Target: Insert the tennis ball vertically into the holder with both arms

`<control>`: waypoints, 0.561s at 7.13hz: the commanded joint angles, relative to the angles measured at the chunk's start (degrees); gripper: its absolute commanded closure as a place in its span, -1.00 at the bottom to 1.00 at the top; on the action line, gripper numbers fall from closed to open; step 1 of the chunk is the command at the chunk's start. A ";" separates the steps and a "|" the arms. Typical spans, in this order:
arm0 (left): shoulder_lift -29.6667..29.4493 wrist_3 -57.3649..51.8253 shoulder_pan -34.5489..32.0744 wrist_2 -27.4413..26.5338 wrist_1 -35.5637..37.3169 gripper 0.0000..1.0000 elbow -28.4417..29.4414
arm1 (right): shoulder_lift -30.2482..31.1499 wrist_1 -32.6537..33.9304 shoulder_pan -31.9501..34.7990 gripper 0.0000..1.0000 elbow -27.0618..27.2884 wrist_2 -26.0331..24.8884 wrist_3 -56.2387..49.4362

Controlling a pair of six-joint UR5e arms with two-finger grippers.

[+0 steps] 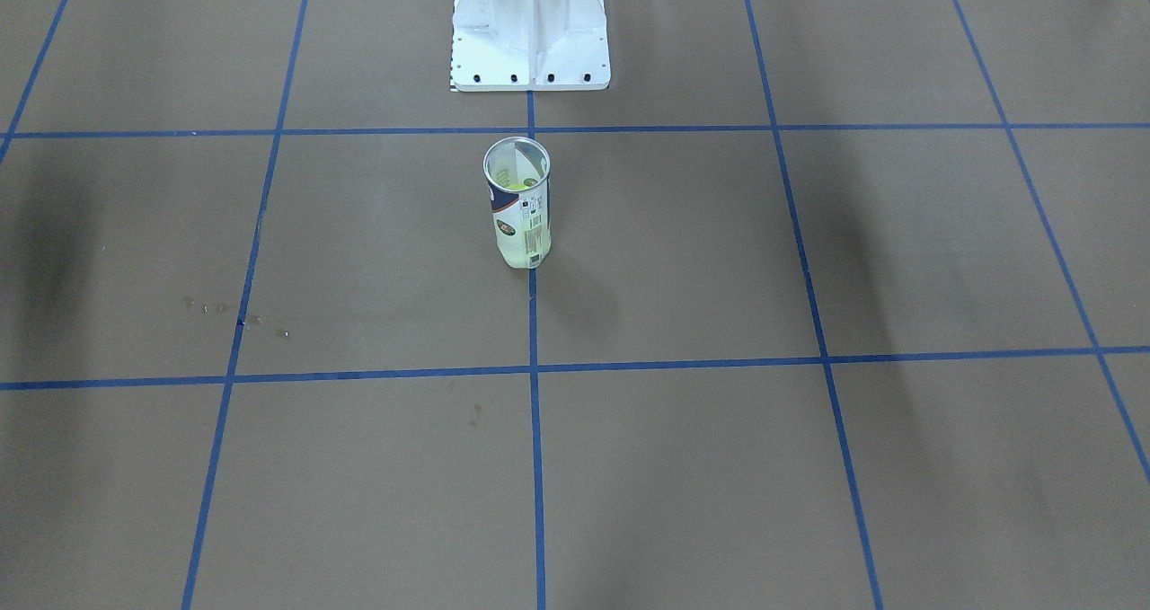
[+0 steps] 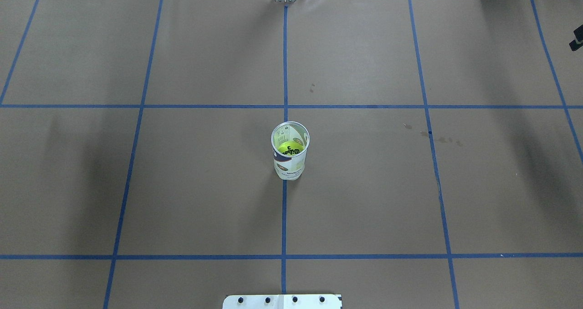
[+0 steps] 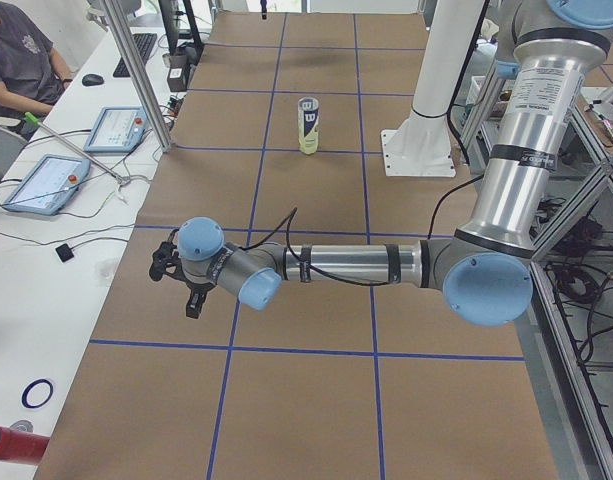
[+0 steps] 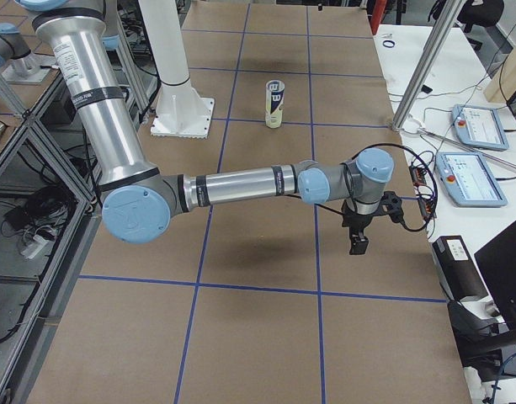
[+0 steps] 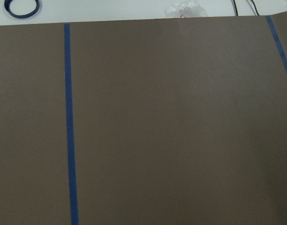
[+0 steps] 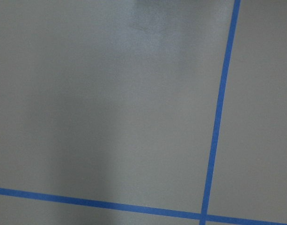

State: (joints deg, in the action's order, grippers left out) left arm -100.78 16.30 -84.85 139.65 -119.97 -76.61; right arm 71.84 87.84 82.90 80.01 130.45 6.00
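Observation:
The holder [image 2: 289, 165] stands upright at the table's middle on a blue tape line, its open mouth up; it also shows as the holder [image 1: 521, 224], [image 3: 307, 125], [image 4: 274, 103]. A yellow-green tennis ball [image 2: 290, 148] with black print lies inside it. Both arms are stretched out low, far from the holder, toward the operators' edge of the table. My left gripper [image 3: 183, 290] hangs over the table at the robot's left end; my right gripper [image 4: 359, 242] hangs at the right end. Neither shows anything held, and both are open.
The white bolted pedestal [image 1: 530, 44] stands just behind the holder. Along the operators' edge are aluminium posts [image 3: 136, 70], control tablets [image 3: 41, 185] [image 4: 468, 177], cables and a seated person [image 3: 16, 60]. Both wrist views show brown paper with blue tape lines; the left one also shows the white table edge with a few things on it.

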 commanded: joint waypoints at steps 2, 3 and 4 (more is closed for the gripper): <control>13.02 -2.94 -1.64 2.73 4.57 -1.00 -11.59 | 4.26 -0.13 2.00 -0.98 1.63 2.09 -2.99; 16.72 -2.94 -1.03 2.64 5.09 -1.00 -14.76 | 5.84 0.13 2.09 -0.98 3.38 1.82 -3.27; 17.54 -2.94 -1.02 2.64 8.40 -1.00 -16.53 | 6.99 0.22 2.18 -0.98 4.35 1.91 -3.27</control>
State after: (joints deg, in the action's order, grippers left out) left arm -85.98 13.40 -86.09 142.27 -114.39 -89.98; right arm 77.13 87.90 84.85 82.85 132.38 3.09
